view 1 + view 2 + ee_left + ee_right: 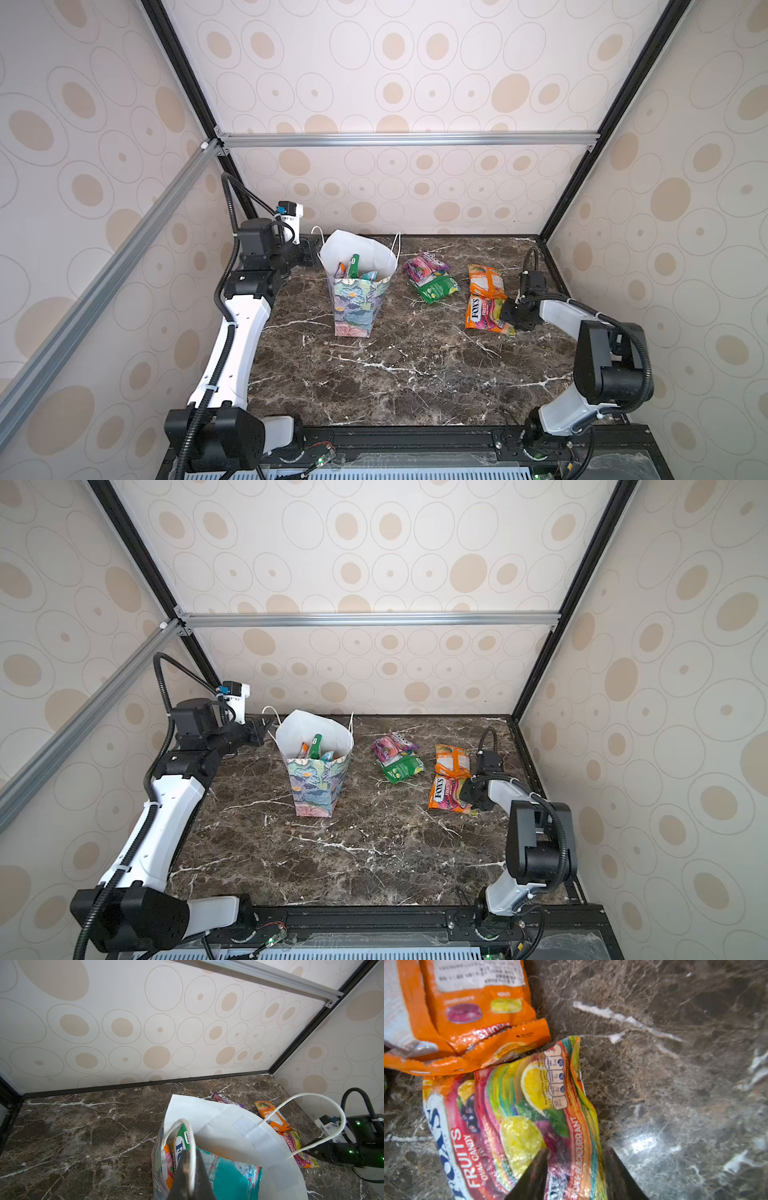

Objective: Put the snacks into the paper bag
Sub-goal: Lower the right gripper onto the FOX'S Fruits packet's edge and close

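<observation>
The paper bag (357,307) stands upright at the back left of the table, floral outside, white inside. Green (182,1138), teal (232,1176) and orange packets sit in it. My left gripper (192,1167) is shut on the bag's near cord handle (194,1145) at the rim. Four snacks lie on the table: a pink-purple one (424,264), a green one (436,289), an orange one (486,280) and a FOX'S fruits packet (512,1118). My right gripper (576,1150) is down at that packet, open, its jaws astride the packet's long edge.
The marble table (395,374) ends at a black rim against the back wall and the right wall, close to the right arm (557,309). The bag's other handle (324,1126) arches loose over its far rim.
</observation>
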### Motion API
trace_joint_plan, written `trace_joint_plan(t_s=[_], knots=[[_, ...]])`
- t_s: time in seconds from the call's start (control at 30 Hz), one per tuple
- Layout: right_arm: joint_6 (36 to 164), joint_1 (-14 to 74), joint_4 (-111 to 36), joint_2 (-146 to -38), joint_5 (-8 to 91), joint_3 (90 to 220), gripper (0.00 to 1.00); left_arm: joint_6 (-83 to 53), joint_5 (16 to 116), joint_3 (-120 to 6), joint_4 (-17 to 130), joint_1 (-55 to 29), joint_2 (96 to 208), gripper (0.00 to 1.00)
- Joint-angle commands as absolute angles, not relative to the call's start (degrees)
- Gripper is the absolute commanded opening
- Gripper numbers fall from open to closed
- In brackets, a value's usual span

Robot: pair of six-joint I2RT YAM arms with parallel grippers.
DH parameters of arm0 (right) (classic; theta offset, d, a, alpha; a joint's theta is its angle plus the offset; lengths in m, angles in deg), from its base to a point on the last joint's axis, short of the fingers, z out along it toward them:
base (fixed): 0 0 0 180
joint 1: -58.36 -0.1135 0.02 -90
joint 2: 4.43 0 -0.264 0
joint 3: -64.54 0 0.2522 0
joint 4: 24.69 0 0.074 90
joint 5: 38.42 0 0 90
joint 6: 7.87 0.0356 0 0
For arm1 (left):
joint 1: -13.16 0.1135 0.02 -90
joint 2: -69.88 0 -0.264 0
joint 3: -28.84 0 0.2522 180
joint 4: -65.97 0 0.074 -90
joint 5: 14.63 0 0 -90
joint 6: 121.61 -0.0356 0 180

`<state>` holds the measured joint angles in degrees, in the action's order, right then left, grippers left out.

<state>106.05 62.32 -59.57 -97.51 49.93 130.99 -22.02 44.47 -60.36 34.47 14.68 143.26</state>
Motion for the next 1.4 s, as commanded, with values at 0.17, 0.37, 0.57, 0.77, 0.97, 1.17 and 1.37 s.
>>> trace_joint_plan(t_s=[0.17,0.37,0.57,0.77,0.97,1.17,1.37], knots=[[105.63,63.1,-59.44,-99.53,46.4,130.73,0.41,-23.35,44.34,-62.09,37.42,14.56,142.45,0.04],[105.38,63.29,-60.06,-100.76,45.23,131.54,0.12,-23.39,44.34,-62.09,37.35,14.56,142.46,0.04],[105.25,63.37,-59.89,-99.14,46.5,130.61,0.0,-23.44,44.52,-62.09,37.33,14.56,142.39,0.04],[104.87,63.37,-60.59,-97.31,47.36,130.08,0.0,-23.27,44.34,-62.07,37.44,14.57,142.43,0.04],[104.89,63.37,-60.94,-95.19,47.62,130.19,0.0,-23.35,44.52,-62.0,37.44,14.57,142.38,0.04],[105.06,63.37,-61.88,-91.61,46.86,130.41,0.0,-23.28,44.52,-62.0,37.44,14.56,142.25,0.04],[105.83,63.37,-62.82,-88.28,44.83,130.69,0.0,-23.29,44.43,-62.0,37.52,14.55,142.06,0.04]])
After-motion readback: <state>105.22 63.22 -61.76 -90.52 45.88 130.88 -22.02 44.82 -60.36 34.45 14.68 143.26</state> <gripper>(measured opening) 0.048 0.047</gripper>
